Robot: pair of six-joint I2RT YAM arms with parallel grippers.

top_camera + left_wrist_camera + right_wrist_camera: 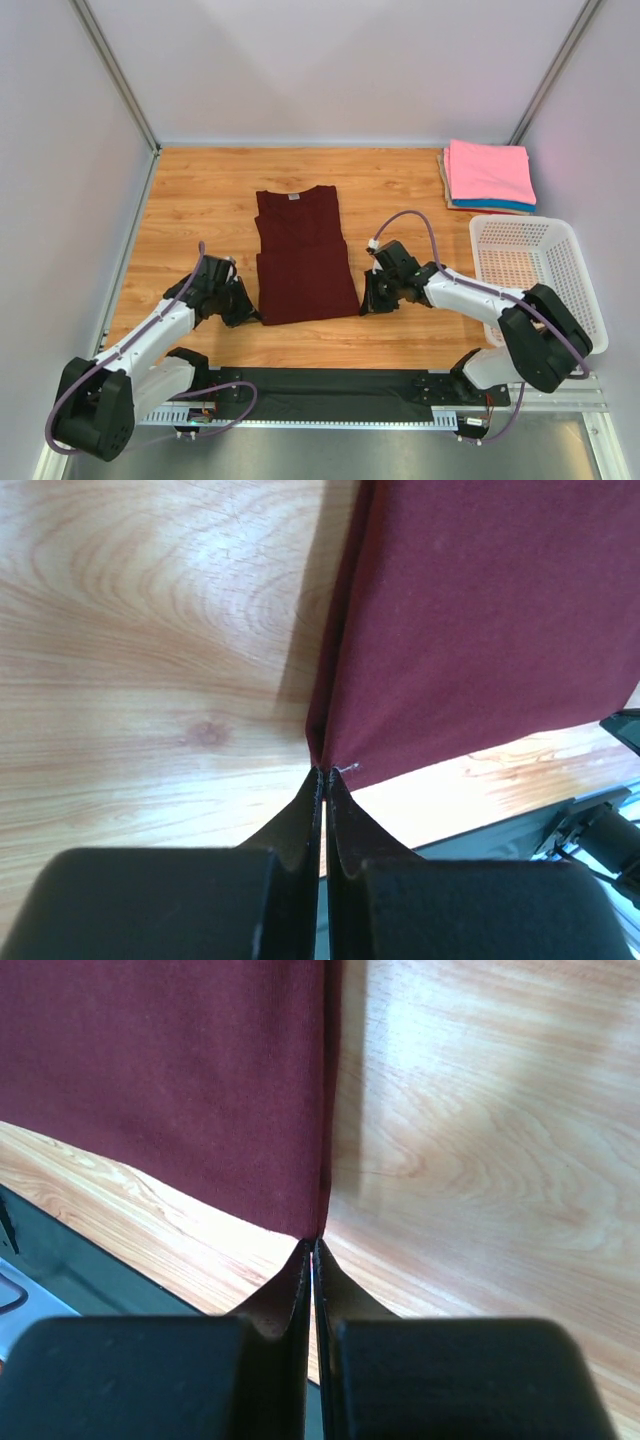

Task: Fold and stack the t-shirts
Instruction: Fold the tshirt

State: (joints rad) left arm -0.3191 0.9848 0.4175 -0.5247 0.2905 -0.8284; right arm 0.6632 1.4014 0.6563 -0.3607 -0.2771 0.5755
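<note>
A dark maroon t-shirt (303, 260) lies flat in the middle of the table, folded into a long strip with its neck label at the far end. My left gripper (255, 315) is shut on its near left corner, and in the left wrist view the fingertips (326, 770) pinch the cloth (480, 620) right at that corner. My right gripper (365, 303) is shut on the near right corner. There the tips (313, 1240) meet on the shirt's edge (170, 1080). A stack of folded t-shirts (488, 172), pink on top of blue and tan, sits at the far right.
A white perforated basket (520, 220) stands at the right edge, close behind the right arm. A black strip (330, 385) runs along the near table edge between the arm bases. Grey walls close in the left, back and right sides.
</note>
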